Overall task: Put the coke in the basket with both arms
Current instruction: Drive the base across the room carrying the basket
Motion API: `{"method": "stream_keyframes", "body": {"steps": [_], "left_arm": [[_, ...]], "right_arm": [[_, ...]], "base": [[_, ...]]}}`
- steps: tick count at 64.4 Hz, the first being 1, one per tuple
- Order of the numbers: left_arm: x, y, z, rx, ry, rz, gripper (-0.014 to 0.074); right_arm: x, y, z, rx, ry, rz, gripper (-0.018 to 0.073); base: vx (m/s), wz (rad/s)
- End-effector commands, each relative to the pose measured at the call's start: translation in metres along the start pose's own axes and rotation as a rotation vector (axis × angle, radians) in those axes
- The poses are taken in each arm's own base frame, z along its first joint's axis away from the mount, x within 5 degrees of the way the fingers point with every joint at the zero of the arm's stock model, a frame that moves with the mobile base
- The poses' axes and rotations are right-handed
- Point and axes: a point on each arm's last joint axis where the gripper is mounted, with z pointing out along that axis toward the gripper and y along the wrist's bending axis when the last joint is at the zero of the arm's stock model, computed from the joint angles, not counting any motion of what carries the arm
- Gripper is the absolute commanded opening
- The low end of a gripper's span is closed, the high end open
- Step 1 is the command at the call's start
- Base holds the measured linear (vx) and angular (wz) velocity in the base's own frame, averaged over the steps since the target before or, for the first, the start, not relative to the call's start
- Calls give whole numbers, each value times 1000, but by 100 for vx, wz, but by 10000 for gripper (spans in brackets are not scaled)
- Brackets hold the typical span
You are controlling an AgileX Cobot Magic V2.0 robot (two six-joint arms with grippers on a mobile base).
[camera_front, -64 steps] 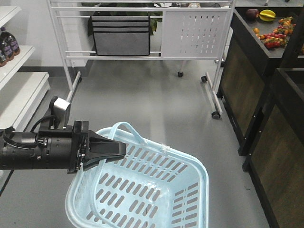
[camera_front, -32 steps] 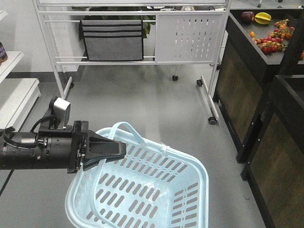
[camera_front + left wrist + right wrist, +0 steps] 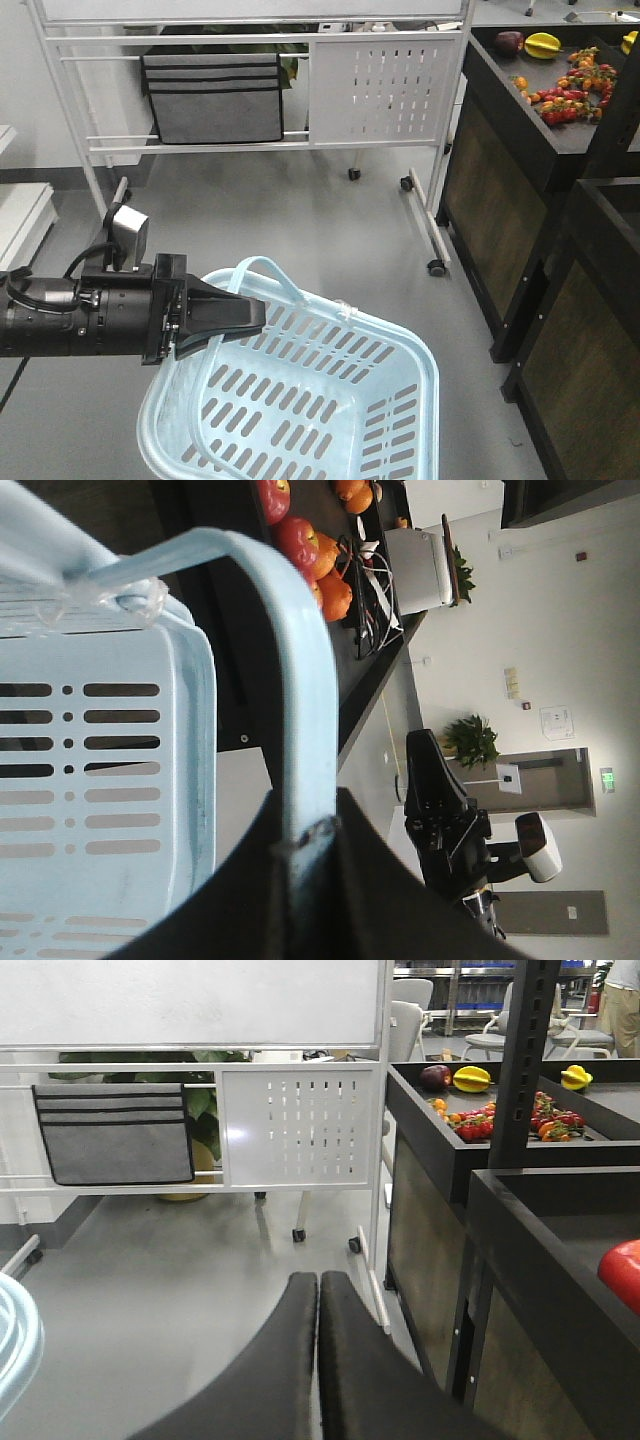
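Observation:
The pale blue basket (image 3: 405,352) hangs low at the front of the front view, above the grey floor. My left gripper (image 3: 256,315) reaches in from the left and is shut on one thin loop handle (image 3: 300,670) of the basket. In the left wrist view the handle runs straight down between the left gripper's (image 3: 305,828) black fingers. My right gripper (image 3: 318,1280) is shut with nothing between its fingers and points over the floor. A corner of the basket (image 3: 14,1340) shows at that view's left edge. The coke is out of view.
A white rolling rack (image 3: 385,75) with a grey fabric pocket (image 3: 213,97) stands ahead across the floor. Black produce stands (image 3: 500,190) with fruit (image 3: 568,82) line the right side. A white shelf (image 3: 20,212) sits at the far left.
The rack, left shelf and produce stands have slid leftward in the front view. The left arm and the basket keep the same place in the frame.

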Motion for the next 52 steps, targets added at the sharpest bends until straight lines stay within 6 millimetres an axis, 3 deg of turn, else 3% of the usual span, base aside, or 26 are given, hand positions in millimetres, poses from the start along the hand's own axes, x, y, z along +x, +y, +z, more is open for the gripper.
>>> {"method": "stream_keyframes", "body": {"steps": [1,52], "left_arm": [[-1,-24,-4,121,-24,19,-6],[-1,-24,-4,121,-24,19,-6]], "right_arm": [[-5,0,-1,-3,-85,-1,-9],[-5,0,-1,-3,-85,-1,-9]], "base": [[18,-13],[21,0]]}}
